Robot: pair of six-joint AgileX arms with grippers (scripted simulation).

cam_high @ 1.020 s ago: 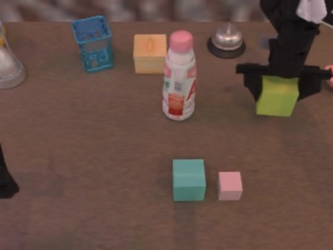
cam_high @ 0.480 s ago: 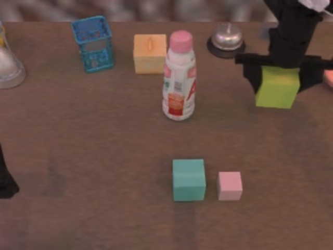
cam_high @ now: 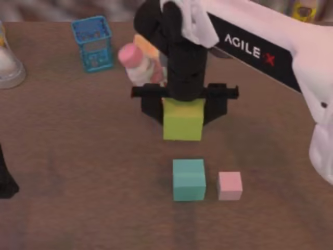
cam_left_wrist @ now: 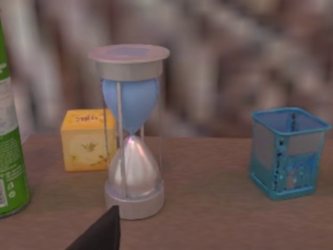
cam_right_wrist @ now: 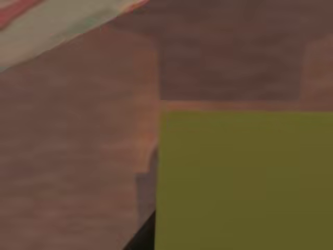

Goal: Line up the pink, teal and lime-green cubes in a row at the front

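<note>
My right gripper [cam_high: 182, 111] is shut on the lime-green cube [cam_high: 182, 121] and holds it over the middle of the table, just behind the teal cube [cam_high: 189, 179]. The small pink cube [cam_high: 229, 186] sits right of the teal one, a narrow gap between them, both near the front. In the right wrist view the lime-green cube [cam_right_wrist: 244, 182] fills the lower right of the picture, with a dark finger [cam_right_wrist: 145, 237] at its edge. My left gripper [cam_high: 5, 179] is parked at the table's left edge; one of its fingertips [cam_left_wrist: 101, 234] shows far to one side.
A pink-capped bottle [cam_high: 136, 65] leans over just behind and left of my right gripper, against a pale orange box [cam_high: 147, 46]. A blue mesh basket [cam_high: 92, 42] stands back left. An hourglass [cam_left_wrist: 132, 130], a yellow box [cam_left_wrist: 86, 139] and a green can [cam_left_wrist: 9, 156] are at the far left.
My right arm swung left from the back right to the table's middle, carrying the lime-green cube. The bottle, upright before, now tips toward the back left. The arm now covers the bell.
</note>
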